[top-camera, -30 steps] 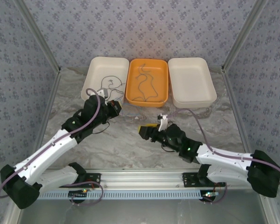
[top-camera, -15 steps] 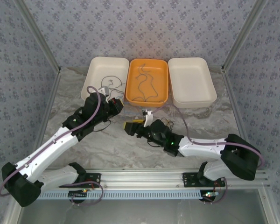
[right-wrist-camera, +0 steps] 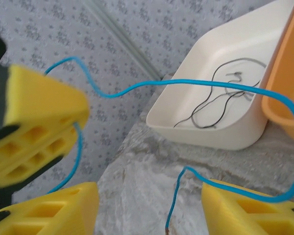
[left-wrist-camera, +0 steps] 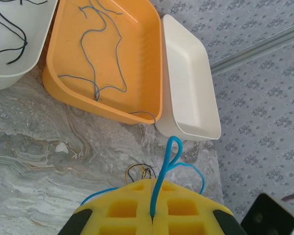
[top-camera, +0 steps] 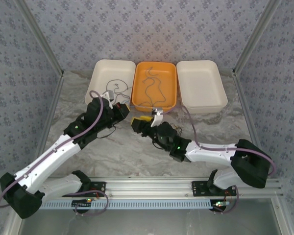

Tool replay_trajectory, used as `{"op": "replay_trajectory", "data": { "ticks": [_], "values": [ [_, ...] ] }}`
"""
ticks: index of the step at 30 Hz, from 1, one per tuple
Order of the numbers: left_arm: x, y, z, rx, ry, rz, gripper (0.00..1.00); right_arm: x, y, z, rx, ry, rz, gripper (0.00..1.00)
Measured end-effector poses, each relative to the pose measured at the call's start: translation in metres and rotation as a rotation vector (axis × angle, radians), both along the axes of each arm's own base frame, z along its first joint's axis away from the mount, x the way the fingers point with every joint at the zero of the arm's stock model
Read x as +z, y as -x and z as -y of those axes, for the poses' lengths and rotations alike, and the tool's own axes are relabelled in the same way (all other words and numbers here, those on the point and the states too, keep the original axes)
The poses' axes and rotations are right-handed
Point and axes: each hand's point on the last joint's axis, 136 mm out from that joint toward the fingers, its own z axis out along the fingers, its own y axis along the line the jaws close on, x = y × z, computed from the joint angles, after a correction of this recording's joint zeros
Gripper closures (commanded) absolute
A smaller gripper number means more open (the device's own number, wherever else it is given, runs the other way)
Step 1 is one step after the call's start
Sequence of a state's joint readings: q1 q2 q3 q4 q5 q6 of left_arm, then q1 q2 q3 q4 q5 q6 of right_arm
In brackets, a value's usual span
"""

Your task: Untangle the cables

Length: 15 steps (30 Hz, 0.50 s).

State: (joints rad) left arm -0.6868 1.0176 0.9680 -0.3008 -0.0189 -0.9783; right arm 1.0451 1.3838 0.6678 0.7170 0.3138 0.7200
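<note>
Left gripper pinches blue cable; right gripper, jaws apart, at its 4 o'clock, cable crossing gap 9-to-3.

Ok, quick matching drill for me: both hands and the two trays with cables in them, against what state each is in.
1. left hand
2. right hand
3. orange tray
4. left white tray

A. dark cables inside
B. open
C. shut on the blue cable
D. grey-blue cables inside

Pairs: 1-C, 2-B, 3-D, 4-A
</note>
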Motion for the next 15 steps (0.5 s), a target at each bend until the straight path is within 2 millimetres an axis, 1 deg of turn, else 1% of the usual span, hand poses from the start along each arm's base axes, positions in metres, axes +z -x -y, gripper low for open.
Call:
{"op": "replay_trajectory", "data": {
  "ticks": [2, 5, 8, 10, 13, 15],
  "values": [
    [0.002, 0.002, -0.002, 0.000, 0.001, 0.002, 1.00, -0.004, -0.006, 0.005, -0.022, 0.019, -0.004, 0.51],
    [0.004, 0.004, -0.003, -0.001, 0.000, 0.000, 1.00, -0.012, -0.011, 0.012, -0.043, 0.061, -0.013, 0.56],
    [0.003, 0.005, -0.004, -0.001, -0.007, -0.007, 1.00, -0.013, -0.015, 0.022, -0.059, 0.102, -0.012, 0.65],
    [0.003, 0.005, -0.004, -0.001, -0.009, -0.009, 1.00, -0.009, -0.020, 0.029, -0.069, 0.124, -0.007, 0.75],
    [0.002, 0.006, -0.005, -0.004, -0.017, -0.010, 1.00, 0.001, -0.027, 0.036, -0.073, 0.160, 0.017, 0.98],
    [0.000, 0.007, -0.006, -0.005, -0.026, -0.018, 1.00, 0.006, -0.029, 0.038, -0.063, 0.206, 0.034, 1.00]
  ]
}}
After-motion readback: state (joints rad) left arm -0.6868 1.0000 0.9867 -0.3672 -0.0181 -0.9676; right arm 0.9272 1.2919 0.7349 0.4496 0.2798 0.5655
